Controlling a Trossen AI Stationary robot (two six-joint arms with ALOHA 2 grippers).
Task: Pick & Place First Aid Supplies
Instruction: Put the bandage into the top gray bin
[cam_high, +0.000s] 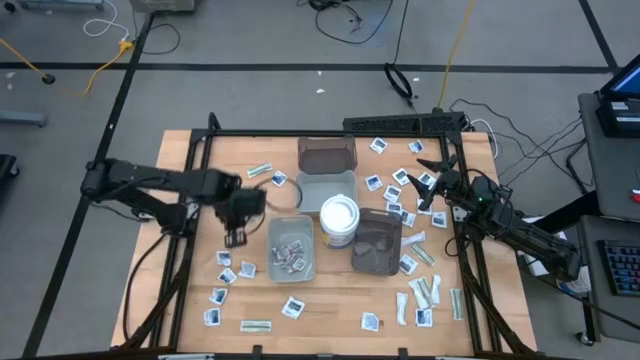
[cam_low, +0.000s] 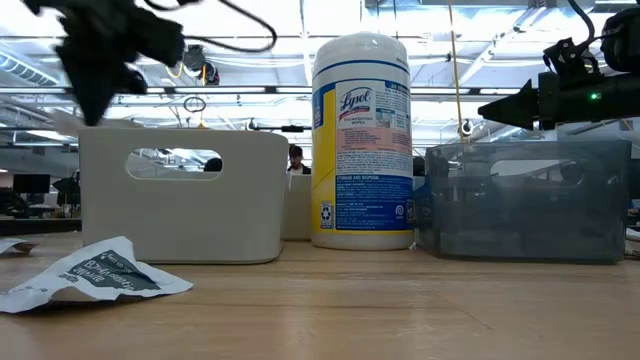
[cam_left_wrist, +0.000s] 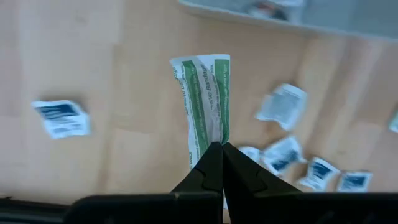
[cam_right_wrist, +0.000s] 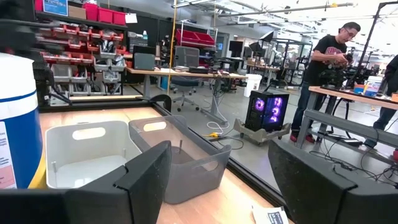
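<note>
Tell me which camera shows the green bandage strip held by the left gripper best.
The left wrist view: the strip fills the centre, pinched by the shut left gripper. From above, the gripper hides it; the low and right wrist views miss it.

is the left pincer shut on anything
Yes: the left pincer is shut on a narrow green-and-white paper strip packet, lifted above the wooden table.

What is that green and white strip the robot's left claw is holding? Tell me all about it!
It is a narrow, flat paper packet, the green and white strip, with a green stripe and small green print running along it. It looks a little crinkled. The shut left claw pinches one end, so the strip hangs clear above the wooden table, touching nothing else. Small white and blue square packets lie on the table below.
</note>
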